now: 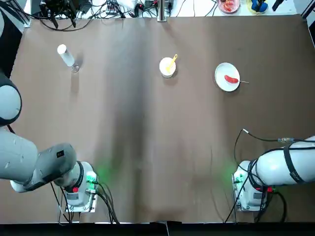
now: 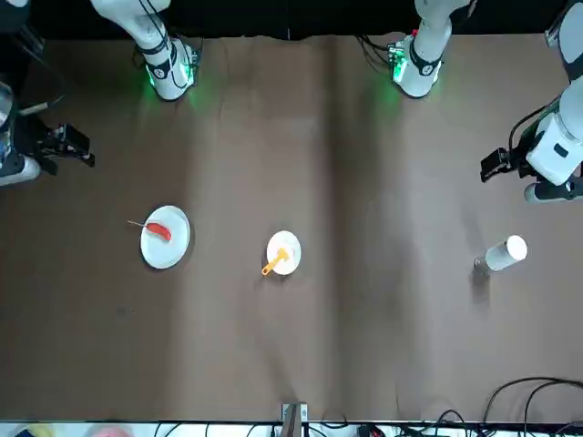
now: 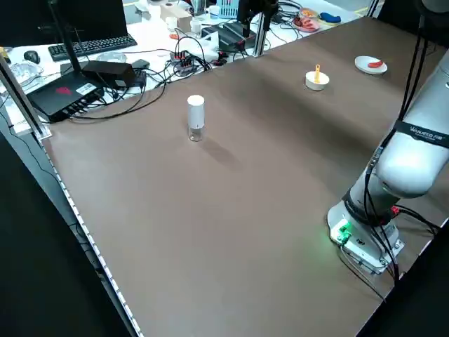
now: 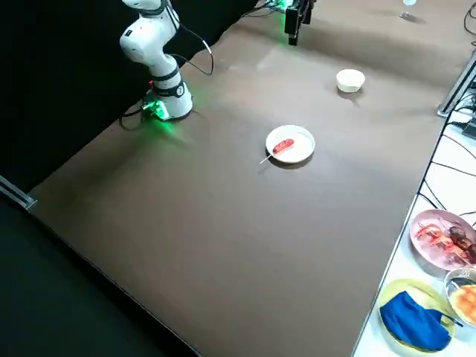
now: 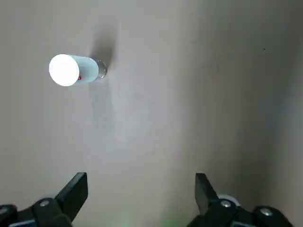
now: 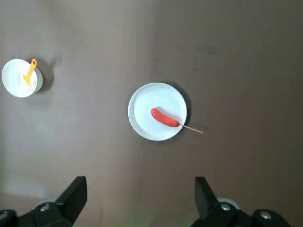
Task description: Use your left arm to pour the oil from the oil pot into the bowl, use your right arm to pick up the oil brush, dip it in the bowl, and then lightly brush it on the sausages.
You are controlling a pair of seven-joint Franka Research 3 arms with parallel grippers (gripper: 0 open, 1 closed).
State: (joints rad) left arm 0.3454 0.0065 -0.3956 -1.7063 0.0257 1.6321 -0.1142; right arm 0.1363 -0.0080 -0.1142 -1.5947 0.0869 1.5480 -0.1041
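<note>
Both arm bases sit at the near edge of the brown table point(image 1: 147, 147), each lit green at its foot. Left gripper point(image 5: 141, 189), a dark two-finger claw, hangs high above the table's left part with its fingers spread wide and nothing between them. Right gripper point(image 6: 141, 191), of the same make, hangs high above the right part, likewise spread and empty.

Oil pot point(image 1: 65, 55), a slim clear cylindrical bottle with a round white cap, stands upright on the far left of the table, well apart from everything else and untouched.

Bowl point(image 1: 167, 68), small, round and white with a cream inside, stands near the far middle. Oil brush point(image 1: 172, 62), short with a yellow-orange handle, rests in the bowl with its handle leaning out over the rim.

Plate point(image 1: 227, 77), flat, round and white, lies to the right of the bowl, apart from it. Sausage point(image 1: 231, 78), small and red on a thin pale skewer, lies on the plate, the skewer's end reaching past the plate's edge.
</note>
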